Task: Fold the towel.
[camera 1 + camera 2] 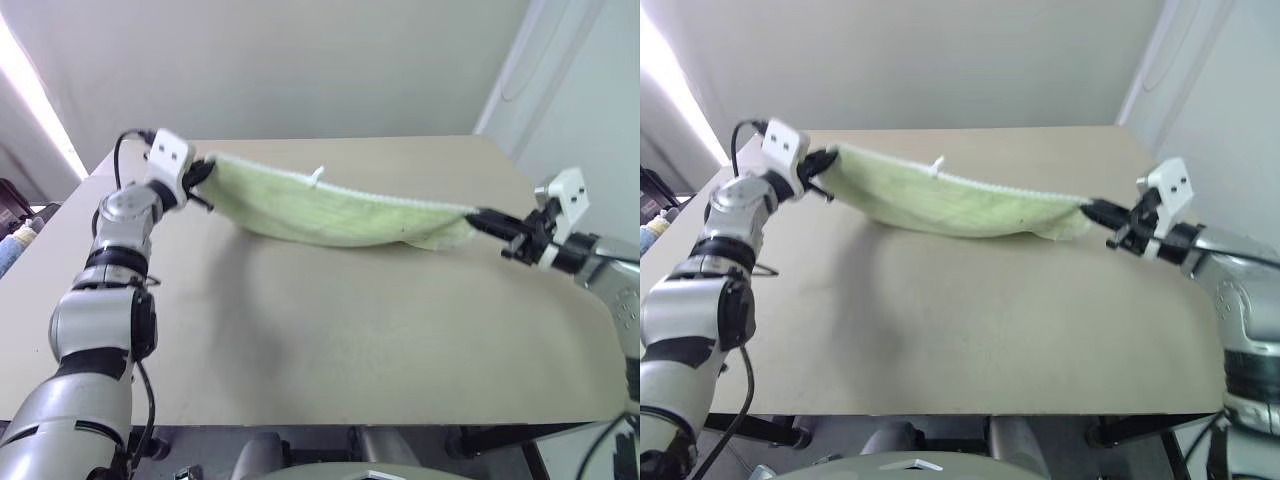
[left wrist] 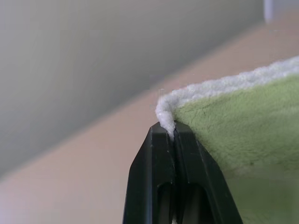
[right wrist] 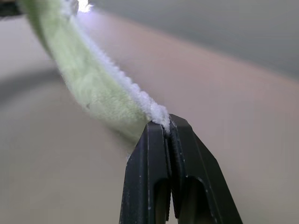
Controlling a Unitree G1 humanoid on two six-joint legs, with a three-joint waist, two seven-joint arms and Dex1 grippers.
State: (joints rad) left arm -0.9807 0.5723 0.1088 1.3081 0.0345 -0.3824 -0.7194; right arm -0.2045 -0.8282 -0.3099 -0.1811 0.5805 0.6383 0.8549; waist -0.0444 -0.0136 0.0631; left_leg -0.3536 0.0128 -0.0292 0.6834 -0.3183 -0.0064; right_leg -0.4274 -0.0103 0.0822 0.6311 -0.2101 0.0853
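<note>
The pale lime-green towel hangs stretched between my two grippers above the beige table, sagging in the middle, its lower edge near or on the tabletop. Its white stitched edge runs along the top, with a small white loop sticking up. My left gripper is shut on the towel's left corner. My right gripper is shut on the right corner. In both wrist views the black fingers pinch the white edge tightly.
The table's far edge meets a pale wall. A bright light strip runs along the left. The table's right edge lies close under my right arm, and the front half of the tabletop is bare.
</note>
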